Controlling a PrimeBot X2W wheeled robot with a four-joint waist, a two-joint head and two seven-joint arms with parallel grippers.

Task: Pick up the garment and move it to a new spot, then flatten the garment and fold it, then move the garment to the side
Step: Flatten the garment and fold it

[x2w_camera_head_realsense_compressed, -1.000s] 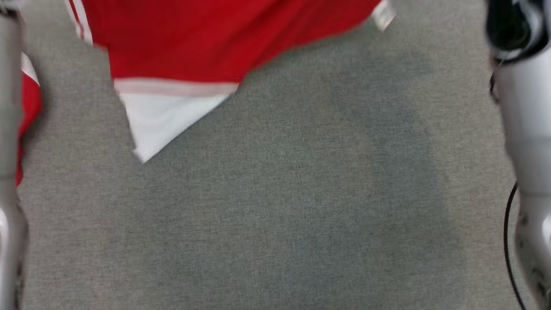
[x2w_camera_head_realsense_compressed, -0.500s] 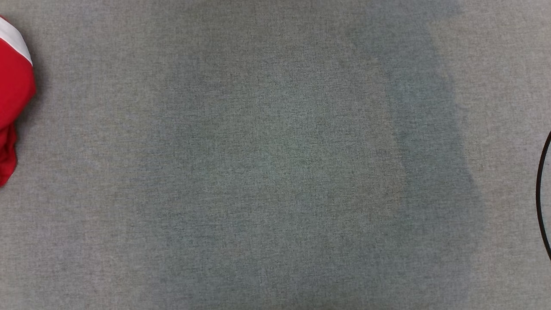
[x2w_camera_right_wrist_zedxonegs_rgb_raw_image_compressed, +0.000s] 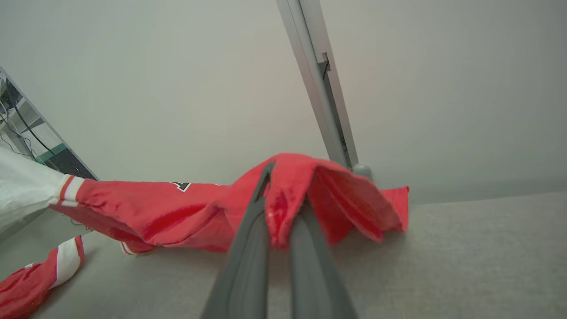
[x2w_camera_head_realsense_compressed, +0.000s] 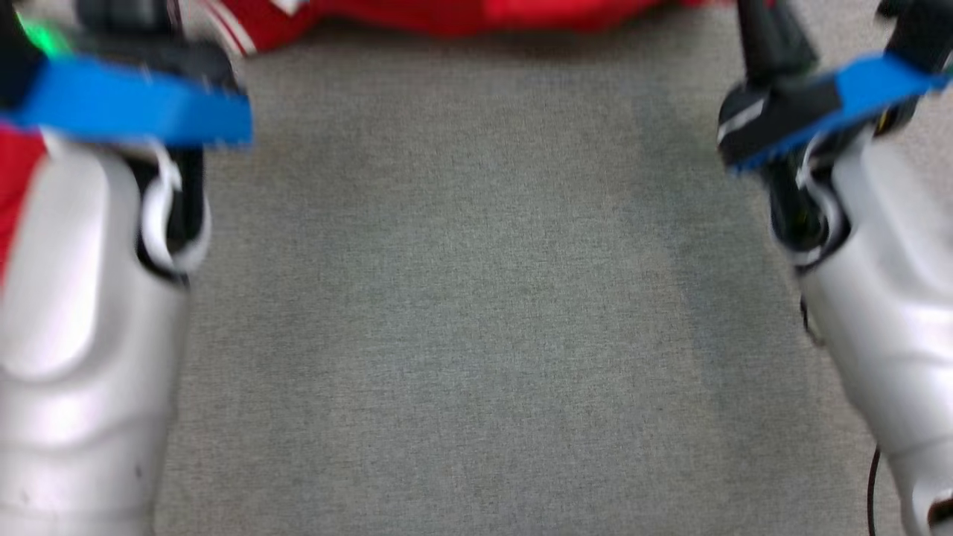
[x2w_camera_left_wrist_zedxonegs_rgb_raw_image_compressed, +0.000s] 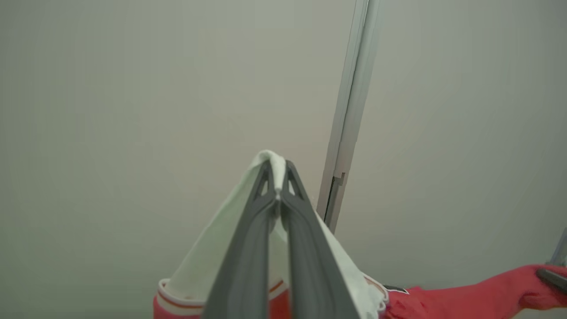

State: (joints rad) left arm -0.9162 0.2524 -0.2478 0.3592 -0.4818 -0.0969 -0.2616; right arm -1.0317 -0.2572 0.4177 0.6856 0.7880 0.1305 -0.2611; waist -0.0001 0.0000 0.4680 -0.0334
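L gripper (x2w_camera_left_wrist_zedxonegs_rgb_raw_image_compressed: pixel 277 167) has jaws pressed together, pinching a white corner of the garment (x2w_camera_right_wrist_zedxonegs_rgb_raw_image_compressed: pixel 177 208); R gripper (x2w_camera_right_wrist_zedxonegs_rgb_raw_image_compressed: pixel 283 186) jaws are likewise clamped on a red fold of it. Garment hangs stretched between both, w/ its low edge and one loose end touching the grey table (x2w_camera_head_realsense_compressed: pixel 476 298). It sits at the far edge in head view, a grey post (x2w_camera_right_wrist_zedxonegs_rgb_raw_image_compressed: pixel 319 88) behind in wrist views.

Head camera shifted: left forearm (x2w_camera_head_realsense_compressed: pixel 82 313) and right forearm (x2w_camera_head_realsense_compressed: pixel 886 313) now stand large at both sides. Garment (x2w_camera_head_realsense_compressed: pixel 476 13) now a blurred red strip along the top edge; half a second ago out of view.
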